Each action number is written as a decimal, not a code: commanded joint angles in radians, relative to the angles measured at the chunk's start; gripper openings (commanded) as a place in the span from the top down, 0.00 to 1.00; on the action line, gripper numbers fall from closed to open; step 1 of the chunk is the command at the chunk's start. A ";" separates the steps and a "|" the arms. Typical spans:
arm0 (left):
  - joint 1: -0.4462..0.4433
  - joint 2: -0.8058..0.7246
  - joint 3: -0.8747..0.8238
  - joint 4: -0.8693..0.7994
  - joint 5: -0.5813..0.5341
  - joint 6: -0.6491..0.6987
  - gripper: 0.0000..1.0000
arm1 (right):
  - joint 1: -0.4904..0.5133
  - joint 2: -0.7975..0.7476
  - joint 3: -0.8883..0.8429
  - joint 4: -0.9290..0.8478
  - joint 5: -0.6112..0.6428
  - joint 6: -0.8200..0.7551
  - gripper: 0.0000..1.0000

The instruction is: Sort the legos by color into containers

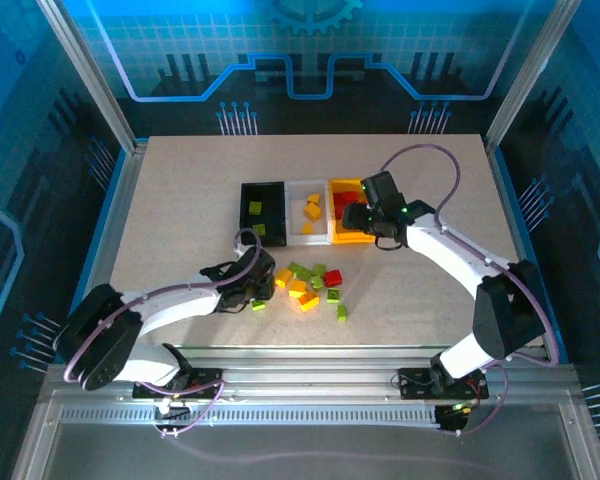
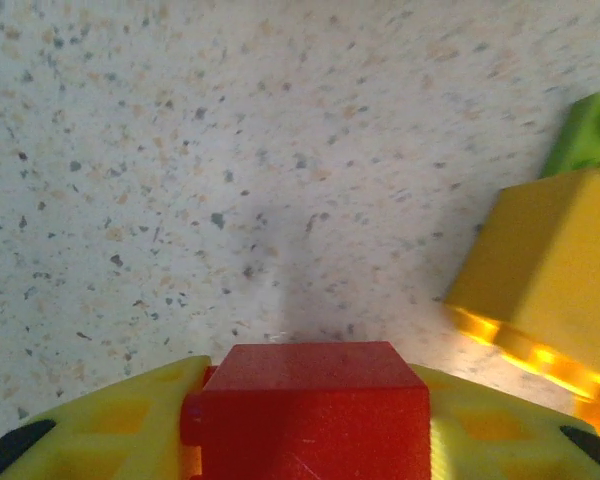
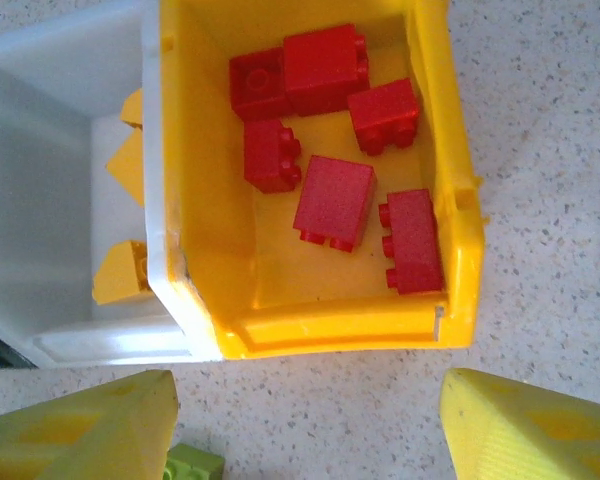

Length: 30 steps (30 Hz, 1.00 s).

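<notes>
Looking down on a pale speckled table (image 1: 180, 200). Finding three bins touching in a row near its middle, a bit toward the far edge: black bin (image 1: 248, 192) on the left, white bin (image 1: 293, 222) in between, yellow bin (image 1: 346, 237) on the right. Hanging the right gripper (image 1: 368, 215) over the yellow bin, fingers wide apart, nothing between them. Squeezing one red lego (image 2: 315, 410) between the fingers of the left gripper (image 1: 263, 290), low by the loose pile (image 1: 310, 285) nearer the near edge. Counting six red legos (image 3: 325, 130) in the yellow bin, yellow ones in the white, green ones in the black.
</notes>
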 commanded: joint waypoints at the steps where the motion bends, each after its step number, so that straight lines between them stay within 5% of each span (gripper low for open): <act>1: -0.012 -0.071 0.129 -0.038 0.037 0.041 0.66 | 0.012 -0.065 -0.050 0.004 -0.014 0.026 0.29; 21: -0.044 0.795 1.128 0.075 0.137 0.137 0.66 | 0.013 -0.323 -0.383 -0.046 -0.006 0.090 0.29; 26: -0.036 0.917 1.300 -0.027 0.154 0.110 0.41 | 0.016 -0.354 -0.407 -0.054 -0.030 0.072 0.27; 30: -0.039 0.857 1.266 0.004 0.178 0.085 0.17 | 0.024 -0.365 -0.417 -0.026 -0.076 0.047 0.25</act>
